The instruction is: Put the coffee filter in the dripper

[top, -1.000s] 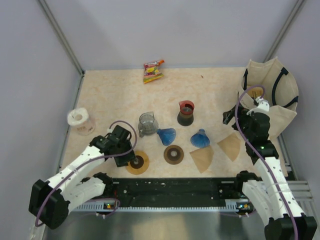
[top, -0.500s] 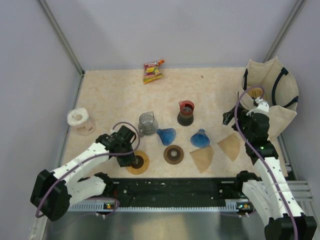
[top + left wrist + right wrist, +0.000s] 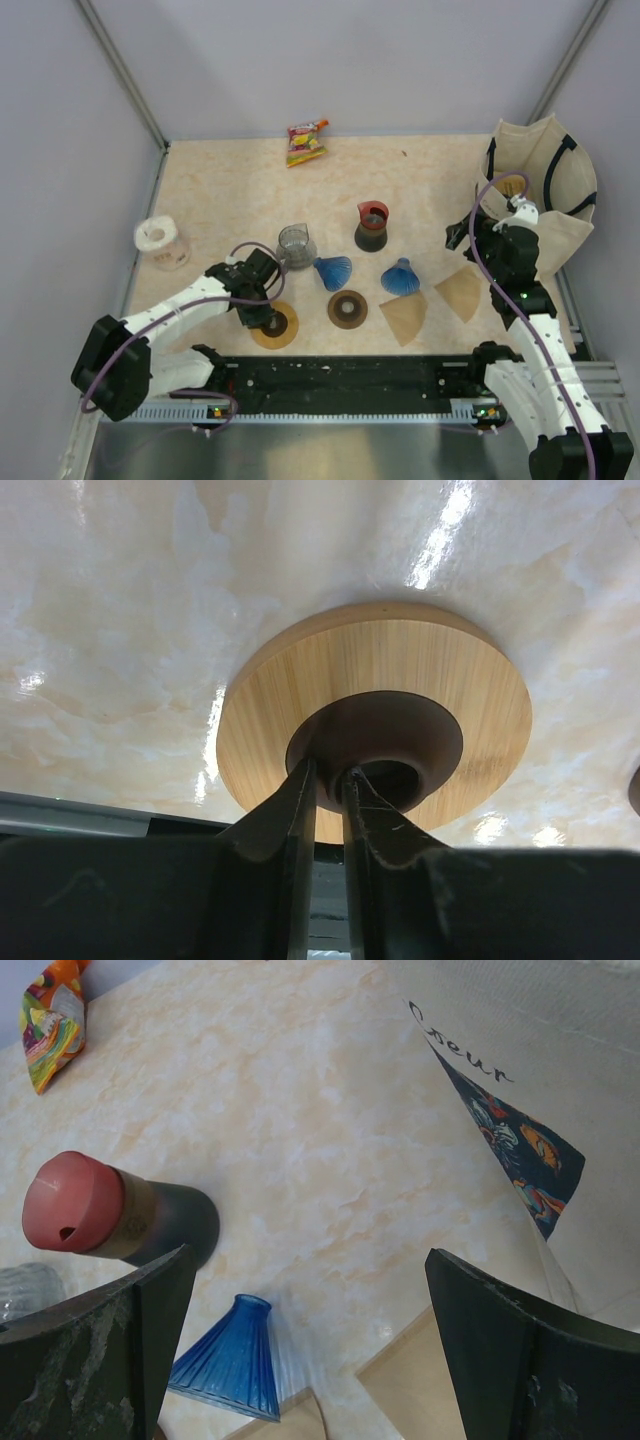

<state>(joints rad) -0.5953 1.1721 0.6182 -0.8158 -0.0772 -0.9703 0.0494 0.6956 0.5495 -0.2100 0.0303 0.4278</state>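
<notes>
Fingers [image 3: 285,830] astride collar of wooden dripper base [image 3: 400,660]

The desk [image 3: 220,190] had a glossy cream top with a marbled beige pattern, and in the left wrist view white streaks of glare [image 3: 445,530] from overhead light lay across it. Plain pale grey-lilac panels closed it in: a back wall [image 3: 340,60], a left wall [image 3: 50,150] and a right wall [image 3: 620,100]. Slanting aluminium posts [image 3: 122,72] marked the two back corners. A black rail [image 3: 340,372] ran along the near edge, with a brushed grey metal sheet [image 3: 330,455] below it. The lighting was even and the shadows were soft.
</notes>
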